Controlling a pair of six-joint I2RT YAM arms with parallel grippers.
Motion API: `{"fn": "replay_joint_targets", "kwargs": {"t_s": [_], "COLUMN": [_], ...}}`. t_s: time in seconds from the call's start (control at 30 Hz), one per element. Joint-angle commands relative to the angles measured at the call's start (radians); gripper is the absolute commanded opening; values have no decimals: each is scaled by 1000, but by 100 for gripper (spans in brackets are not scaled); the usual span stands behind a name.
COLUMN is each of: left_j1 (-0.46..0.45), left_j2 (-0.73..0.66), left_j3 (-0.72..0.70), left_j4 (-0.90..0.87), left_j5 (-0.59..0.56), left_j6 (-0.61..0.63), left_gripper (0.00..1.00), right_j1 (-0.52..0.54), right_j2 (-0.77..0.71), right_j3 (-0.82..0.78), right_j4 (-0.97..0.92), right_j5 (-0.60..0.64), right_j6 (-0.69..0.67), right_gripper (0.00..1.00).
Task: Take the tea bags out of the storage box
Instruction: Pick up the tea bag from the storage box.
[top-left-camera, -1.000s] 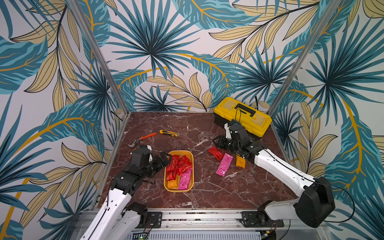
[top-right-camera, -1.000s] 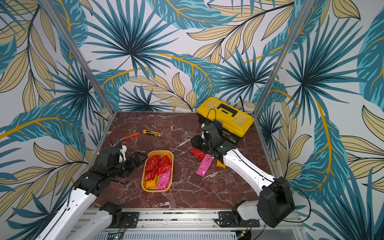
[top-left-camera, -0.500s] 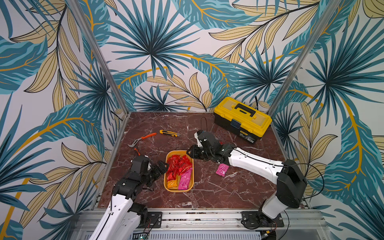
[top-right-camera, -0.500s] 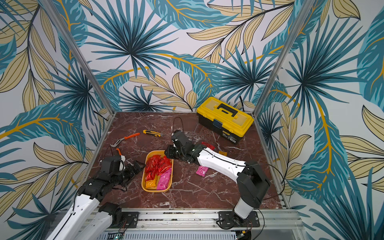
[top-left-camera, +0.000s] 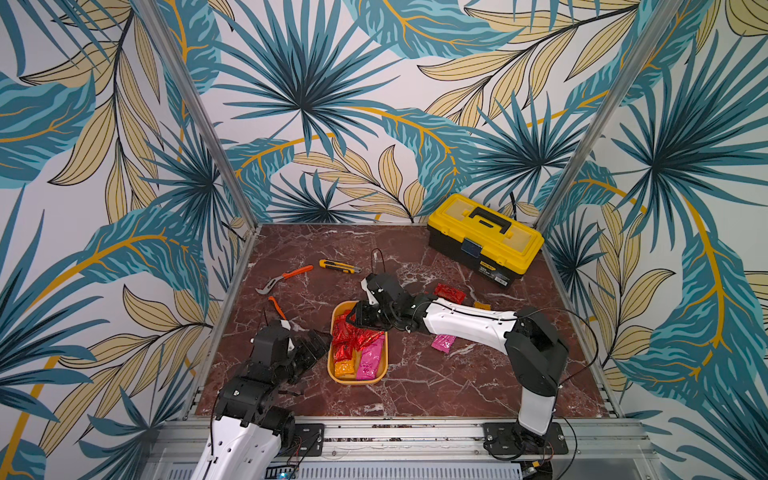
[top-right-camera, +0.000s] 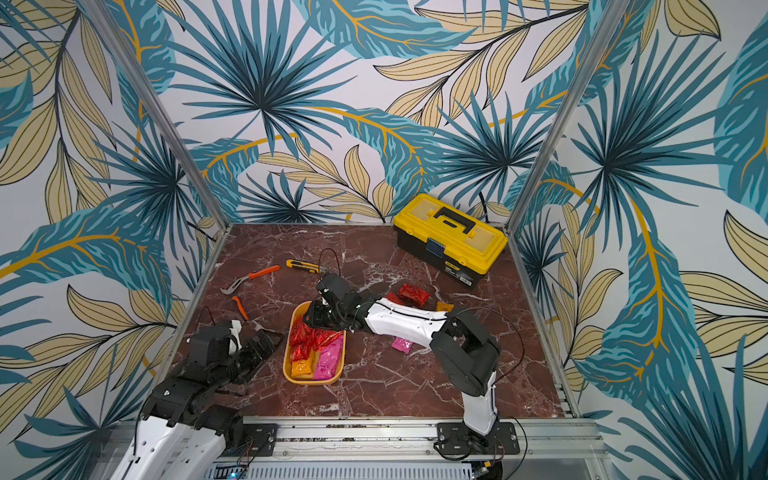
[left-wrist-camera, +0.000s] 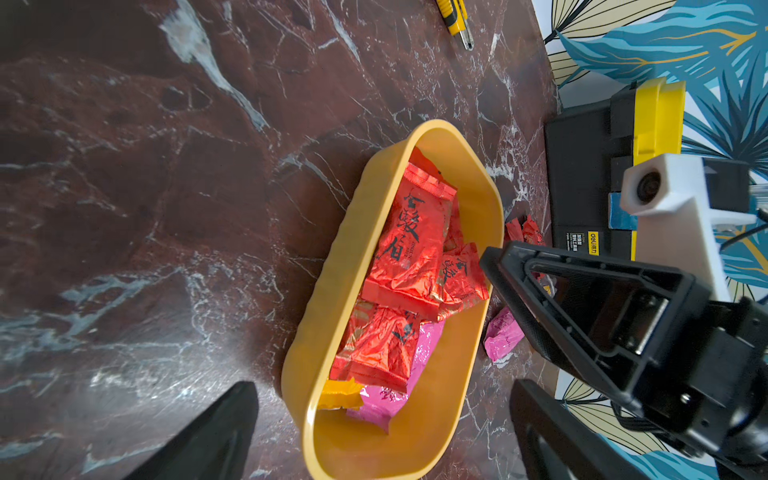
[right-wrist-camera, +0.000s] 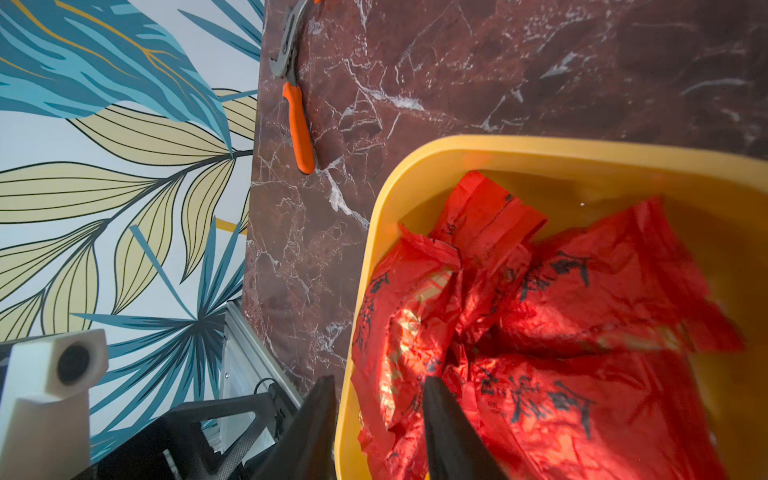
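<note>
The storage box (top-left-camera: 359, 381), a shallow yellow tray, holds a heap of red tea bags (top-left-camera: 353, 336), a pink one (top-left-camera: 370, 361) and an orange one (top-left-camera: 345, 368). On the table to its right lie two red tea bags (top-left-camera: 449, 293), a pink one (top-left-camera: 444, 343) and an orange one (top-left-camera: 482, 306). My right gripper (right-wrist-camera: 378, 380) is open at the tray's far left corner. One finger is outside the wall (right-wrist-camera: 540, 143) and the other rests on the red bags (right-wrist-camera: 582, 316). My left gripper (left-wrist-camera: 382, 384) is wide open beside the tray's left wall (left-wrist-camera: 332, 274), holding nothing.
A yellow-lidded black toolbox (top-left-camera: 484, 239) stands at the back right. A yellow utility knife (top-left-camera: 338, 266) and orange-handled pliers (top-left-camera: 286, 278) lie behind and left of the tray. My right forearm (top-left-camera: 465, 326) stretches across the table over the loose bags.
My right arm swung left from the loose bags by the toolbox to the tray's far end and lowered into it. My left gripper drew back slightly towards the front.
</note>
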Motion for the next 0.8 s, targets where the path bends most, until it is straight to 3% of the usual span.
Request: {"fn": "replay_joint_targets", "kwargs": {"t_s": [0.0,0.27,0.77], "left_j1": [9,9,9], "left_j2": [-15,-12,-50], "left_j3": [-30,-24,37], "left_j4": [-35,-29,-73], "left_j5": [-10,-6,-35], "left_j6": [-12,-12,-11], "left_gripper": [100,100,100], "right_j1": [7,12,17], "right_j2": [30,58,105], "right_j3": [12,17,37], "right_j4": [26,19,59], "right_j5": [-5,3,-46], "right_j6": [21,26,45], "right_gripper": [42,58,65]}}
